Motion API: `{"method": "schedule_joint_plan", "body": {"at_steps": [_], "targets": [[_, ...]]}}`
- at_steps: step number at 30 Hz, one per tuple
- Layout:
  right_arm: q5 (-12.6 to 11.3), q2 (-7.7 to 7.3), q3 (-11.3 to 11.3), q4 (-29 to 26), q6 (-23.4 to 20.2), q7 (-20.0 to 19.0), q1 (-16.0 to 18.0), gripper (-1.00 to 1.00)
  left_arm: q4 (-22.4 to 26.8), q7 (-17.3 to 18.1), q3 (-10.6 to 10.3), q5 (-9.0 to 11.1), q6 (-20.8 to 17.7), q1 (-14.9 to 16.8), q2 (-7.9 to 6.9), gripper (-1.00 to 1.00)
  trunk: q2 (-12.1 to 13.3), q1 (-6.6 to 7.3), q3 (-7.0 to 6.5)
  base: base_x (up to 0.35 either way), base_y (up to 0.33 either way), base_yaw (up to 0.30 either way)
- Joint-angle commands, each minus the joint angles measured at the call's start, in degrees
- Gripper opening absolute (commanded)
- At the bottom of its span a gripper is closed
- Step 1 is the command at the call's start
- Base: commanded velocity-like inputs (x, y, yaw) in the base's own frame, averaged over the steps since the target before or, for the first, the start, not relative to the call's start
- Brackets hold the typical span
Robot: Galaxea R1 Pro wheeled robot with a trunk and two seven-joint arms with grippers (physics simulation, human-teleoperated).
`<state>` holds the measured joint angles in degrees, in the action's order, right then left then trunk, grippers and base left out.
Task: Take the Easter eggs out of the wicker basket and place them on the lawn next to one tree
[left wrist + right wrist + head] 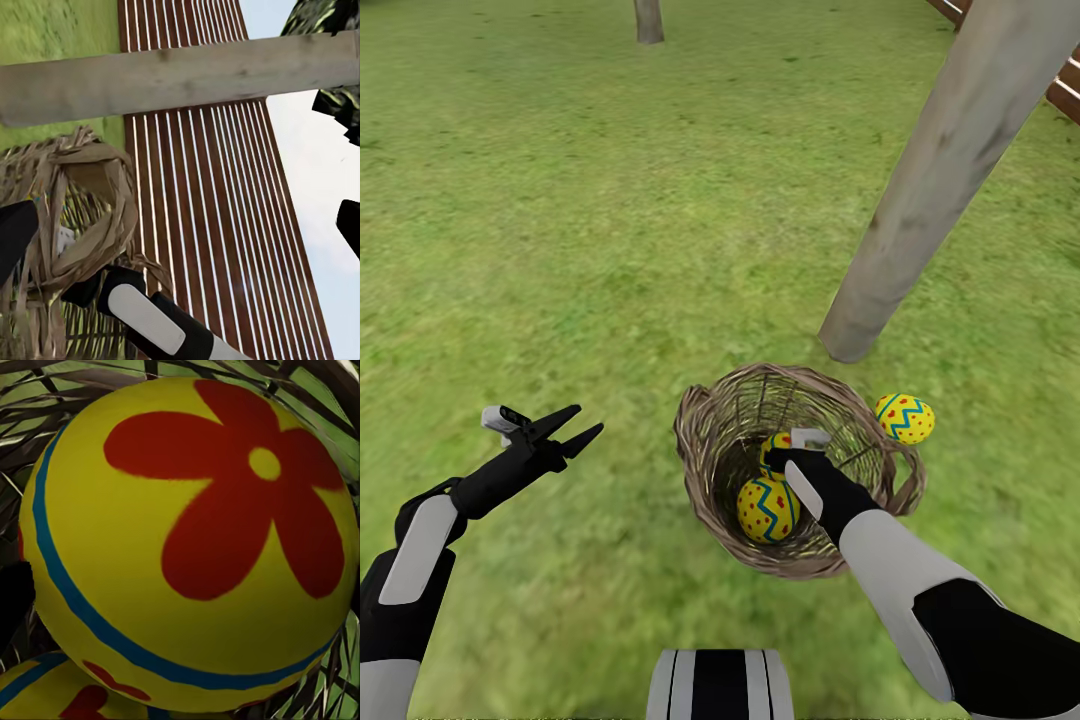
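Right gripper (792,452) inside wicker basket (705,480), flower egg (187,547) close

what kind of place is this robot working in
Most likely a fenced garden or backyard, rendered in simulation: mottled green lawn all around, pale tree trunks rising from the grass, and a brown slatted wooden fence at its edge.

Two eggs (767,507) lie in the basket (705,470) (near the trunk (935,190)); a third egg (905,418) lies right of it.
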<state>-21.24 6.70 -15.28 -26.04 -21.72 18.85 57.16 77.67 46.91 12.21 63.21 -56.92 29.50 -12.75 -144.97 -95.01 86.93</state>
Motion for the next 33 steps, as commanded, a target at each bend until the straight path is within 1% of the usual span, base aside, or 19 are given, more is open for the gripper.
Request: {"method": "schedule_joint_plan", "body": {"at_steps": [1, 2, 8, 11, 12, 17, 20, 21, 33], "targets": [[-2.09, -0.06, -0.45, 0.03, 0.01, 0.40, -0.03, -1.00, 0.00, 0.20, 0.01, -0.12, -0.21, 0.03, 0.00, 1.00, -0.02, -0.04, 0.27, 0.000, 0.000, 0.000], [-2.12, -0.03, -0.45, 0.03, 0.01, 0.40, -0.03, -1.00, 0.02, 0.20, 0.01, -0.12, -0.21, 0.03, 0.02, 1.00, -0.02, -0.04, 0.27, 0.000, 0.000, 0.000], [-2.14, -0.02, -0.45, 0.03, -0.02, 0.40, -0.03, -1.00, 0.02, 0.20, -0.06, -0.15, -0.21, 0.03, 0.01, 1.00, -0.08, -0.17, 1.37, 0.000, 0.000, 0.000], [-2.14, -0.02, -0.45, 0.03, -0.11, 0.40, -0.03, -1.00, 0.00, 0.20, -0.08, -0.11, -0.21, 0.03, 0.01, 1.00, -0.08, -0.17, 1.37, 0.000, 0.000, 0.000], [-2.14, -0.07, -0.45, 0.03, -0.15, 0.40, -0.03, -1.00, -0.04, 0.20, -0.08, -0.15, -0.21, 0.03, 0.05, 1.00, -0.07, -0.14, 1.15, 0.000, 0.000, 0.000], [-2.14, -0.02, -0.44, 0.03, -0.16, 0.40, -0.03, -1.00, -0.70, 0.20, -0.02, -0.08, -0.21, 0.03, 0.01, 1.00, -0.06, -0.11, 0.93, 0.000, 0.000, 0.000], [-2.14, -0.02, -0.45, 0.03, -0.21, 0.40, -0.03, -1.00, -0.76, 0.20, -0.12, -0.18, -0.25, 0.03, 0.00, 1.00, -0.02, -0.04, 0.27, 0.000, 0.000, 0.000], [-2.16, -0.02, -0.45, 0.03, -0.19, 0.40, -0.03, -1.00, -0.77, 0.22, -0.07, -0.10, -0.28, 0.03, 0.00, 1.00, -0.02, -0.04, 0.27, 0.000, 0.000, 0.000], [-2.22, 0.08, -0.37, 0.03, -0.25, 0.48, -0.03, -1.00, -0.77, 0.20, -0.26, -0.19, -0.29, 0.03, -0.01, 1.00, 0.14, 0.27, -2.39, 0.000, 0.000, 0.000]]}}
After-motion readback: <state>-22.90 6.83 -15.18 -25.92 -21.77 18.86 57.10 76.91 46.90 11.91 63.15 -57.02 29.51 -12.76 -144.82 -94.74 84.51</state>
